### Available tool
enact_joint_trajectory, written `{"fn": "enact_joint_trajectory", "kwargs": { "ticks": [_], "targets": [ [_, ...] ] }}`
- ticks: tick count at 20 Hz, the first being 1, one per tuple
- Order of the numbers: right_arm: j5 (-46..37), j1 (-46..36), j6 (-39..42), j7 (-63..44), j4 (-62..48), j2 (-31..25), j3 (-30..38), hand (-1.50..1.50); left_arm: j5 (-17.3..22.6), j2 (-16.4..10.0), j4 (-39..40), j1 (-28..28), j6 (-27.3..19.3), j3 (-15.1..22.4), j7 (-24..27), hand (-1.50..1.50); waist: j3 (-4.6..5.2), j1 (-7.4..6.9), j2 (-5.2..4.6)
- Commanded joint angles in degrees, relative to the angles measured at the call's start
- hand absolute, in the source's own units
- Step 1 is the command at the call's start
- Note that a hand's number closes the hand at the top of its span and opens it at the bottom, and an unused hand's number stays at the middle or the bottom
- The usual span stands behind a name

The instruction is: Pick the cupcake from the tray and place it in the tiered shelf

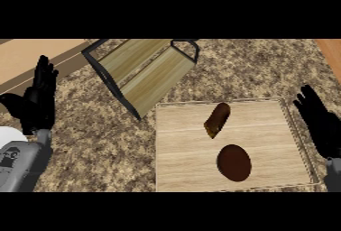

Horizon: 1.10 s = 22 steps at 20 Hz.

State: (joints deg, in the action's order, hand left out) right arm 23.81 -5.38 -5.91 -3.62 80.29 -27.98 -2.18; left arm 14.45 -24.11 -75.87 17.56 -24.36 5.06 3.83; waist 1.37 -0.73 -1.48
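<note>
Speckled brown granite counter (100,149). Near, R of ctr: pale square wooden tray (186,135) w/ dark brown rounded cupcake (234,163) on its near half; brown elongated item (217,120) lies beyond, apart. L hand (36,101) at left edge and R hand (320,122) at right edge are both released, fingers straight. Far: black-framed wooden-slat tiered shelf (143,67).

Kitchen scene: a speckled granite counter (253,67) carries a wooden tray (183,140) holding a long brown pastry (218,119) and a round brown cake (234,163); a wood-slatted tiered shelf (149,67) stands just beyond the tray's upper-left corner.
</note>
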Motion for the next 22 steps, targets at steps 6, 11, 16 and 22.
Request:
{"fn": "enact_joint_trajectory", "kwargs": {
  "ticks": [6, 11, 16, 22],
  "targets": [
    [-0.62, -12.58, 12.92, 0.9, 13.55, 5.21, -14.39, 1.5, 0.1, 0.46, -4.6, -2.5, 3.84, 3.62, -1.81, 0.0, -1.37, -2.95, 2.09],
    [4.94, -6.77, 9.78, 1.4, 13.36, 7.86, -6.94, -1.5, 1.84, 0.28, -12.35, -10.56, 4.44, 3.31, -5.18, 0.0, -1.41, 0.25, 1.7],
    [7.88, -9.13, 21.88, -0.48, 17.74, 0.72, -6.49, -1.5, -1.01, 1.0, -17.76, -12.41, 1.6, 5.54, -8.54, 0.0, -1.4, 0.37, 1.75],
    [3.58, -11.71, 31.3, -10.27, 27.62, -14.19, -9.21, -1.5, 0.81, -0.64, -17.54, -11.71, 3.04, 3.12, -9.94, 0.0, -1.27, 0.82, 2.02]
  ]
}}
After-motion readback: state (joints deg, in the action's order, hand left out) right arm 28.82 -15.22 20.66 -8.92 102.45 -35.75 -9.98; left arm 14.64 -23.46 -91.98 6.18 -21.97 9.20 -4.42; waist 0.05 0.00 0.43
